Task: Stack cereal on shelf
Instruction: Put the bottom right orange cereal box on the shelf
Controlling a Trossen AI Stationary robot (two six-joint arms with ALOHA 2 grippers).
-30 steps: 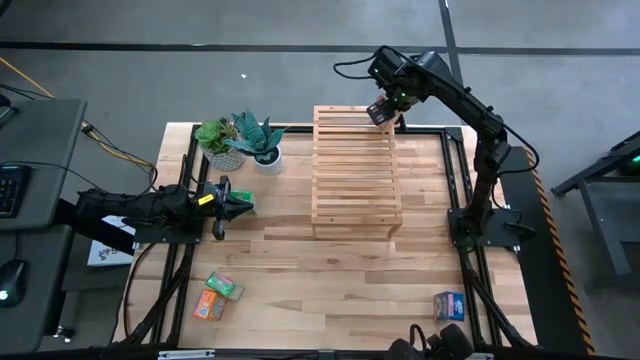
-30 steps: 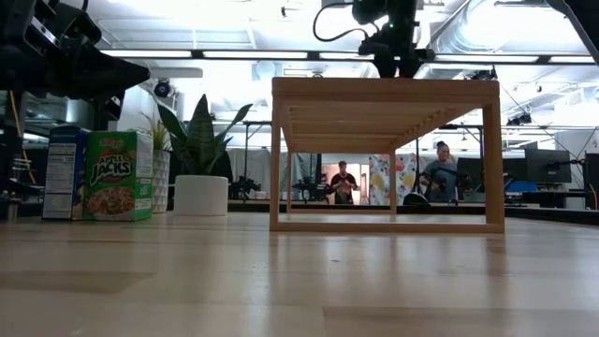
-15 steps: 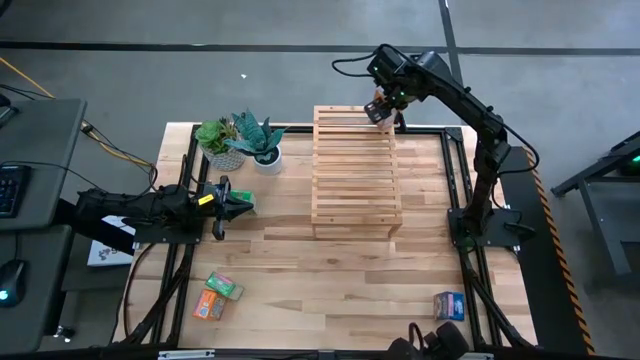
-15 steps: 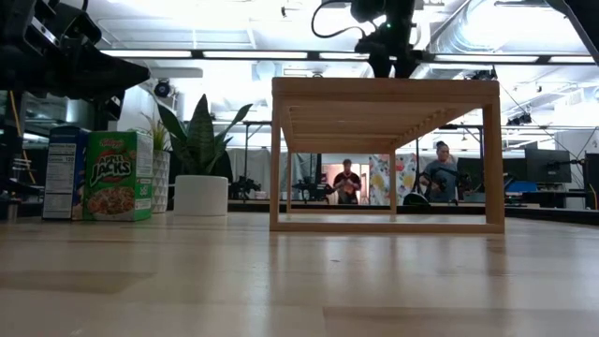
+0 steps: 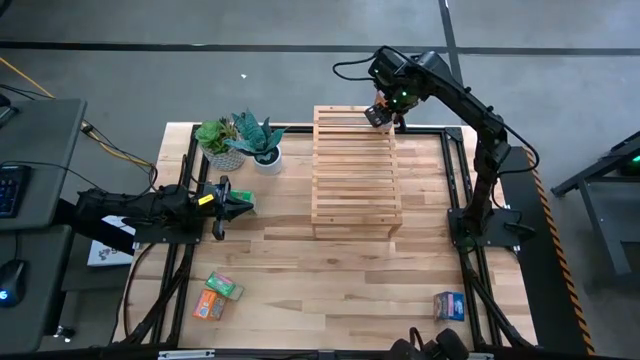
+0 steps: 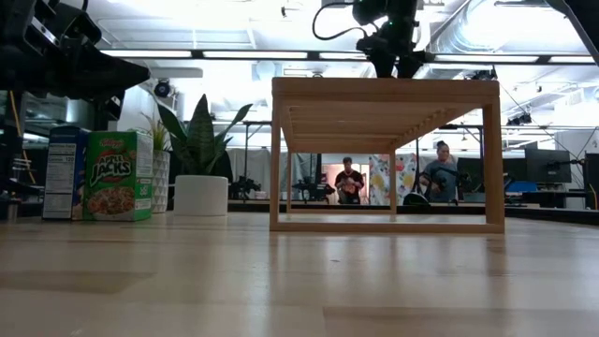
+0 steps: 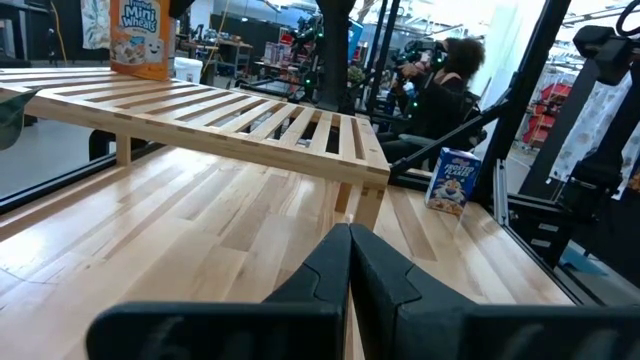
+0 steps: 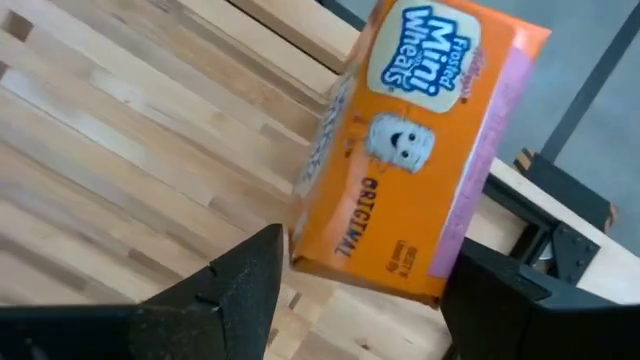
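Cereal, namely an orange box [image 8: 410,140], stands on the far right corner of our shelf [image 5: 355,170], between the spread fingers [image 8: 235,285] of our right gripper [image 5: 383,112], which do not visibly press it. Our left gripper [image 5: 222,205] waits well above the table at the table's left side, fingers clenched on nothing, beside a green box [image 6: 117,175].

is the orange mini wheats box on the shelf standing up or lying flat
Standing up. The orange box rests on its bottom edge at the shelf's far corner, front panel vertical.
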